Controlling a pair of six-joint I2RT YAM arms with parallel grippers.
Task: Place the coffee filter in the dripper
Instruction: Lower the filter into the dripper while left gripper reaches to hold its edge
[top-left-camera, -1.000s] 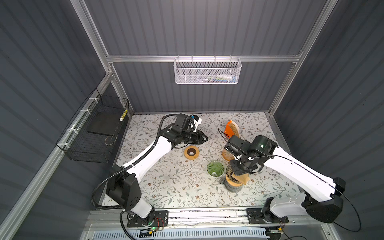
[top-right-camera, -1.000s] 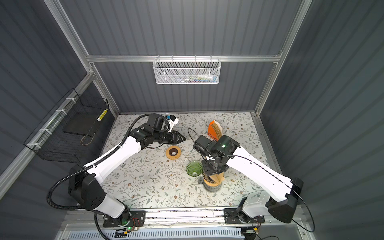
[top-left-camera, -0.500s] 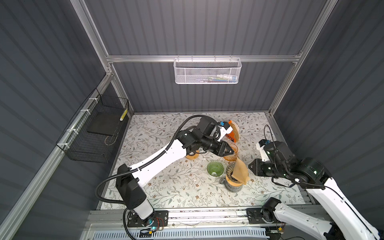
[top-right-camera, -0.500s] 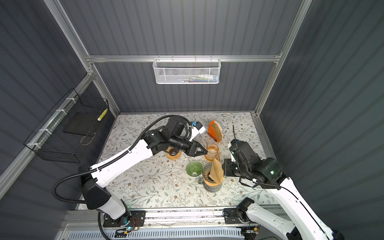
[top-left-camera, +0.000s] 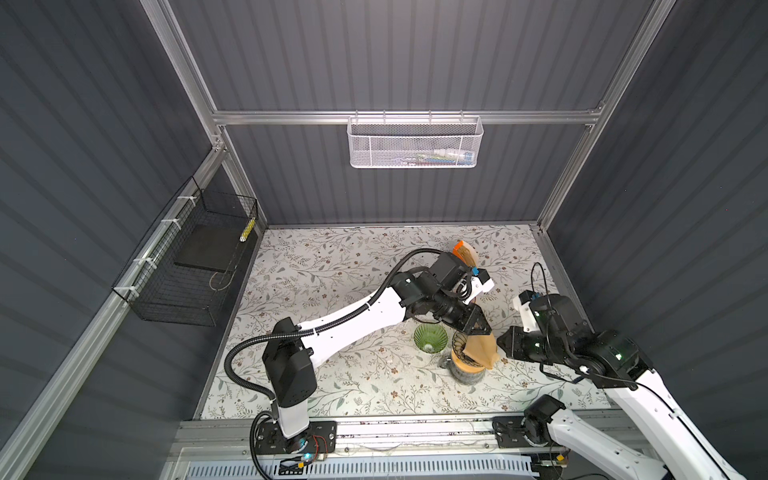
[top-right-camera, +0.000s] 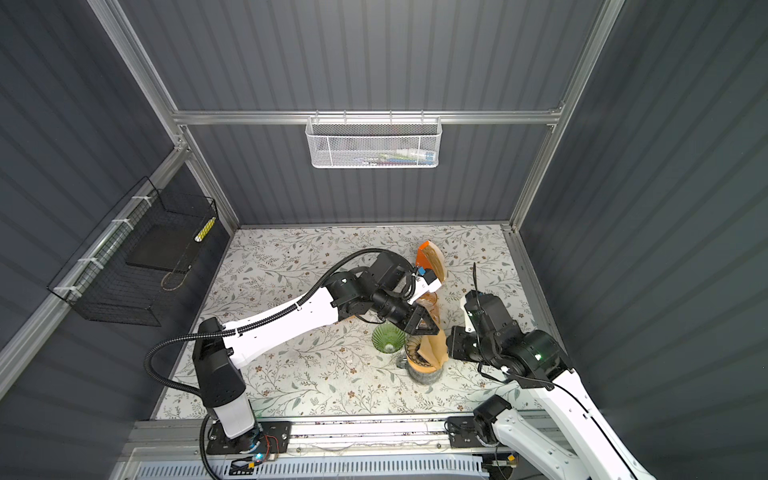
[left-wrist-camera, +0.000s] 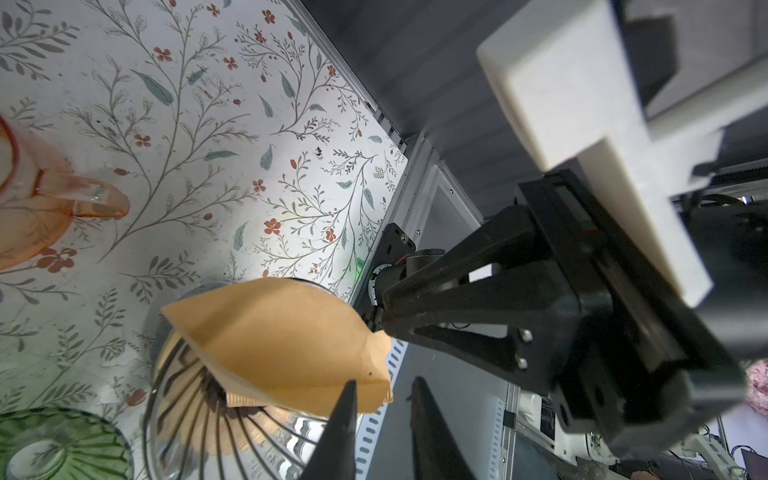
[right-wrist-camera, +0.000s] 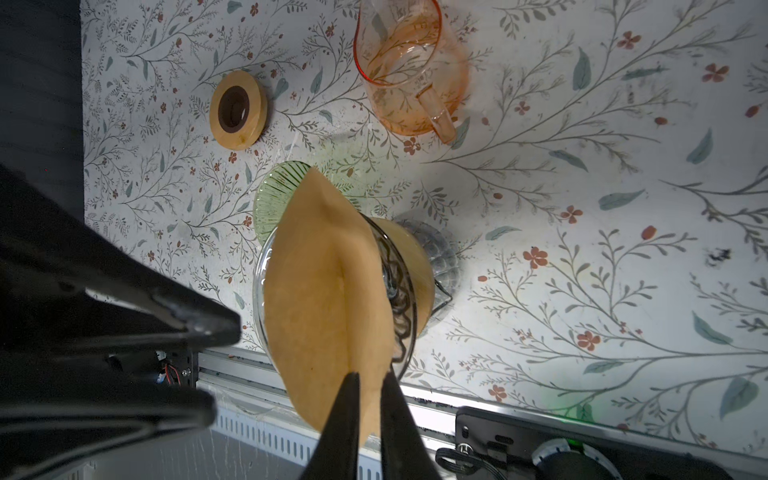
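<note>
Left wrist view is showing me the coffee filter (left-wrist-camera: 282, 332) standing crooked in the dripper (left-wrist-camera: 195, 419). Its point is going down among the dark ribs while its wide end is leaning out over the rim, so I am judging the seating step as under way, not done. The left gripper (left-wrist-camera: 384, 386) is hanging part open, gripping nothing, with a corner of the paper showing in the gap between its jaws. The right gripper (right-wrist-camera: 371, 376) is straddling the same wide end with its jaws drawn to a slit, and I am not able to tell whether they are pinching yet. Next I am expecting the paper to need spreading and pressing down flush, gently, with the green glass (top-left-camera: 430, 338) sitting just beside the dripper
</note>
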